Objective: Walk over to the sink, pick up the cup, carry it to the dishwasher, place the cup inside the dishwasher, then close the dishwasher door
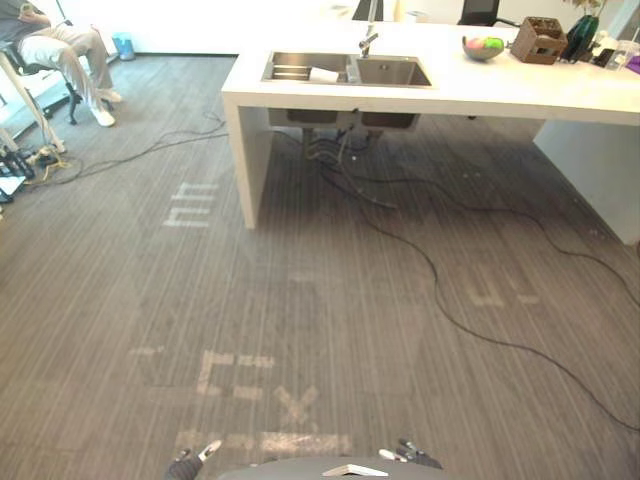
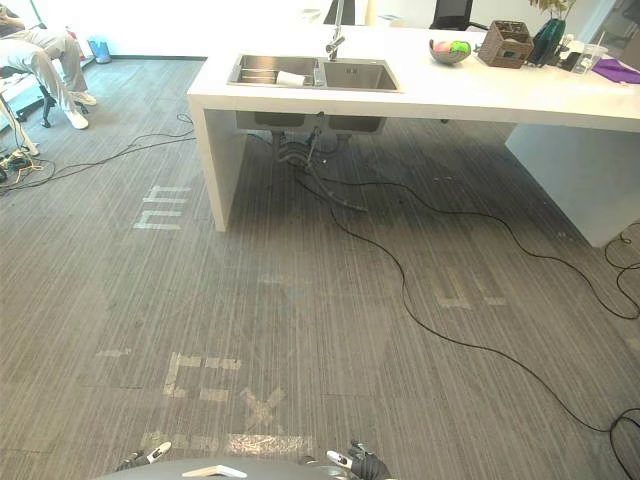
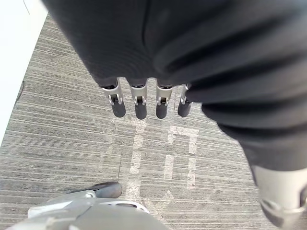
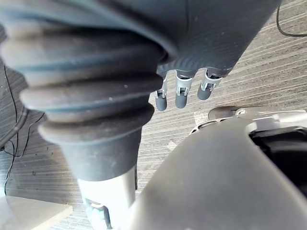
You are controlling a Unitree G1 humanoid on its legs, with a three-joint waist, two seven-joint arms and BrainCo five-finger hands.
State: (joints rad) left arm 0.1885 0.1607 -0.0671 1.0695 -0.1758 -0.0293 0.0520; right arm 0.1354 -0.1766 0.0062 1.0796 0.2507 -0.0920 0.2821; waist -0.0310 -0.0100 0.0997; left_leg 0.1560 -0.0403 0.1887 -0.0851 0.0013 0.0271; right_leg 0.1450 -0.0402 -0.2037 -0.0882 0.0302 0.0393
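The white cup (image 1: pixel 323 74), seen in the left basin of the sink (image 1: pixel 345 84) set in the table (image 1: pixel 500 90) well ahead, is judged light, stiff and slippery, best taken round its wall, while the left hand (image 3: pixel 140 103) and right hand (image 4: pixel 182 93) are carried empty, fingers loosely straight.

No readable text, only pale tape marks (image 1: pixel 235 372) on carpet (image 1: pixel 450 400).

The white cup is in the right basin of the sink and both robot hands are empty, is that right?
Not quite. The cup lies in the left basin of the sink, not the right one, as the left eye view shows. The rest holds: the left hand and the right hand are both empty.
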